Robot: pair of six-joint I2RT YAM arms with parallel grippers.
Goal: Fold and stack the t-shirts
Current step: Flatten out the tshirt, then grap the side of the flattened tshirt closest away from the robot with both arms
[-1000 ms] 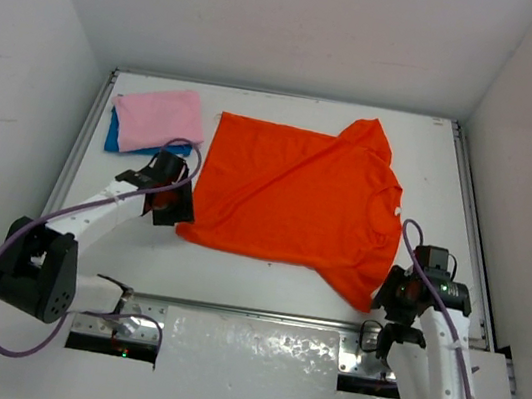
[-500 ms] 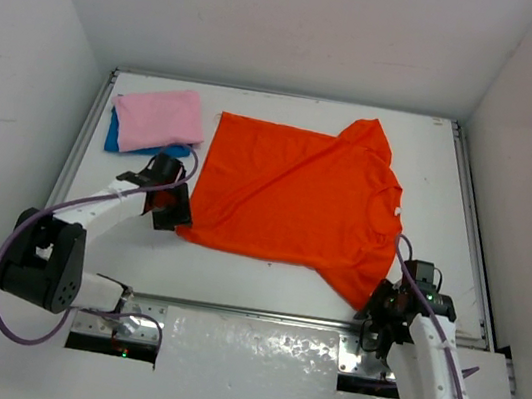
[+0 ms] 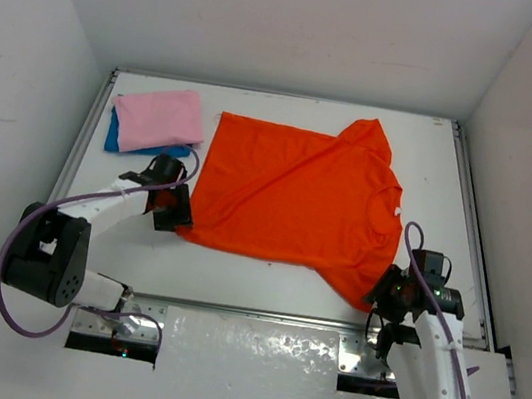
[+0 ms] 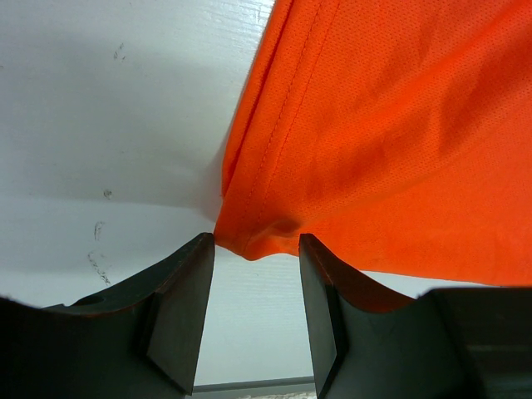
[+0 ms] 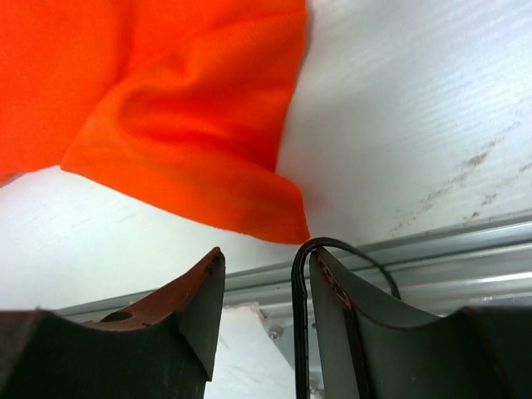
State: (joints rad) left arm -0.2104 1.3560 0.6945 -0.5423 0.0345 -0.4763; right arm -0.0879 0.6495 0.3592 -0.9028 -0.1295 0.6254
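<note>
The orange-red t-shirt (image 3: 296, 199) lies spread flat in the middle of the white table (image 3: 254, 274). A folded pink t-shirt (image 3: 157, 119) rests on a folded blue t-shirt (image 3: 112, 141) at the far left. My left gripper (image 3: 173, 207) sits at the orange shirt's near left corner. In the left wrist view that corner (image 4: 253, 243) lies right at the tips of the left gripper (image 4: 256, 249), which is open and holds nothing. My right gripper (image 3: 388, 296) is at the near right corner (image 5: 249, 208). The right gripper (image 5: 264, 259) is open, just short of the cloth.
A metal rail (image 3: 258, 312) runs along the table's near edge, close under the right gripper (image 5: 432, 258). A black cable (image 5: 299, 316) loops beside the right finger. White walls enclose the table on three sides.
The right arm drew back from the near right corner of the orange shirt and shifted slightly. Both grippers narrowed a little. The left arm barely moved.
</note>
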